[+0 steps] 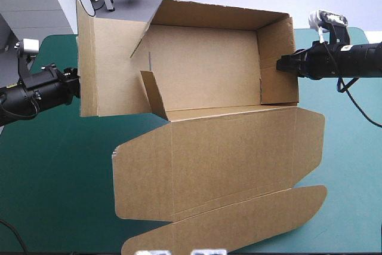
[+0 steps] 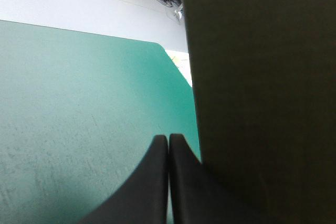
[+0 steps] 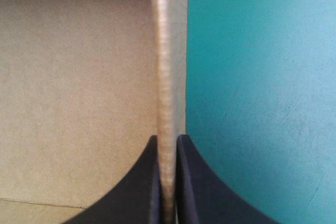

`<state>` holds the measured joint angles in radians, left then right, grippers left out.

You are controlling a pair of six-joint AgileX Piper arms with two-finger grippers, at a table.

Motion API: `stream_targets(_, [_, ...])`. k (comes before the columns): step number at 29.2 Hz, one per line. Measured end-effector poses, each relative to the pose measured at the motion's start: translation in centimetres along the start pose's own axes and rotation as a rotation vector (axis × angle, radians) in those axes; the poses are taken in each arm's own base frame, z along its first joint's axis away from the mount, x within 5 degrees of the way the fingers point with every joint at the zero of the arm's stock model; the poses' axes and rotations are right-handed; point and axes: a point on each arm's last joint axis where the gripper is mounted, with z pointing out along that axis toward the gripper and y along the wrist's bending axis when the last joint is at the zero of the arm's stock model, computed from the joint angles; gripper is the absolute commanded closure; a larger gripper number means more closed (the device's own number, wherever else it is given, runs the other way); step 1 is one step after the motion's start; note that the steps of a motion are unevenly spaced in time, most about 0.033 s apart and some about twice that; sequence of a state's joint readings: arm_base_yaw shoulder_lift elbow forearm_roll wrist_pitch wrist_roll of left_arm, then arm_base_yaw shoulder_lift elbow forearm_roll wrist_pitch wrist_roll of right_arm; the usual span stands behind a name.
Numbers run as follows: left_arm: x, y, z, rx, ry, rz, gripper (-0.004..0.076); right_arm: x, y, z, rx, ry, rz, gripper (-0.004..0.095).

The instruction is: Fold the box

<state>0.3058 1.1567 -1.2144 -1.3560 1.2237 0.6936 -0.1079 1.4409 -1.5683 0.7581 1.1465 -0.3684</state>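
At three o'clock the right gripper [image 3: 168,139] pinches the box [image 1: 209,76] — light, stiff board, we'd hold its edges — left gripper [image 2: 168,136] jaws pressed together.

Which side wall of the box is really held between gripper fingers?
The right wall, pinched by the right gripper. The left gripper is shut with nothing between, only beside the left wall.

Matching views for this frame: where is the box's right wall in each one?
High view: right wall stands at the box's right side, held by the right gripper.
Left wrist view: not in it; only the left wall shows.
Right wrist view: edge-on between the fingers.
Shared landmark: the teal-green cover.
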Motion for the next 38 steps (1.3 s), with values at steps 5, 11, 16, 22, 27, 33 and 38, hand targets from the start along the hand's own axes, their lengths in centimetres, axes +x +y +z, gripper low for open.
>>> stream_targets(5, [0.6,-2.0,-0.9,-0.013,0.001,0.051,0.0732,0.0,2.2,1.7,0.014,-0.009,-0.092,0.0924])
stream_targets(11, [1.3,-2.7,-1.6,-0.078,0.037,0.081,0.0732,0.1,5.4,3.5,0.009,-0.059,-0.180,0.0924])
stream_targets(16, [1.7,-3.7,-2.1,-0.098,0.045,0.119,0.0732,0.1,6.4,4.2,0.028,-0.093,-0.200,0.0924])
stream_targets(22, [1.8,-3.9,-2.2,-0.101,0.046,0.123,0.0707,0.3,6.8,5.0,0.028,-0.108,-0.195,0.0924])
stream_targets(27, [1.9,-3.8,-2.2,-0.109,0.051,0.126,0.0490,0.6,7.6,6.2,0.012,-0.113,-0.206,0.0920])
stream_targets(33, [1.9,-3.8,-2.2,-0.114,0.051,0.098,0.0202,0.8,7.6,7.7,0.013,-0.103,-0.204,0.0920])
stream_targets(38, [2.0,-3.6,-2.3,-0.134,0.061,0.064,0.0206,0.7,7.2,8.5,0.020,-0.101,-0.197,0.0920])
